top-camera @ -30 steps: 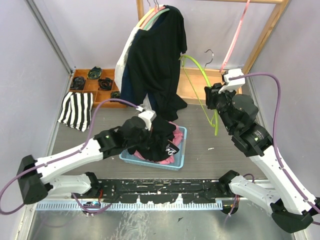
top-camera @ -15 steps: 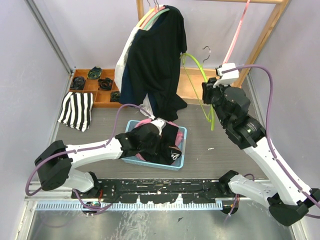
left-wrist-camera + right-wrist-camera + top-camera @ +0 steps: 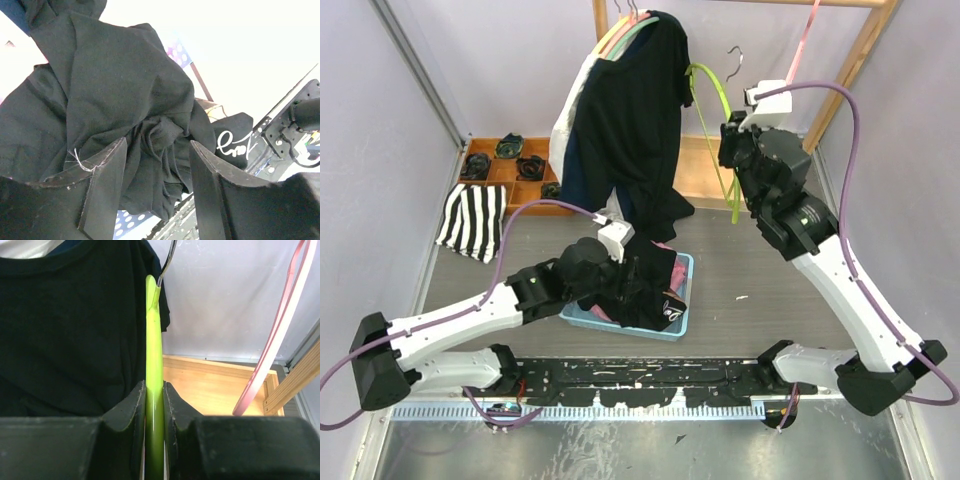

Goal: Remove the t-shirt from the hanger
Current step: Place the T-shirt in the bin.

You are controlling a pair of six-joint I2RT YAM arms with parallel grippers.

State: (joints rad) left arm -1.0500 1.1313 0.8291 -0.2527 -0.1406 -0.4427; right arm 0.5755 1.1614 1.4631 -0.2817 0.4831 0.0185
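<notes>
Where held low a second before, recorded bare lime-green plastic hanger [image 3: 152,330] lifted beside hung garments [image 3: 630,120], right gripper [image 3: 154,390] clamped on it. Found crumpled black cotton t-shirt [image 3: 150,100] in pale-blue plastic basket [image 3: 685,300], off hanger; left gripper [image 3: 157,145] spread apart over it, drawn back slightly. Removal judged complete.

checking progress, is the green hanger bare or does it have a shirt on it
Bare: the green hanger, between the jaws of the right gripper, carries no cloth.
</notes>
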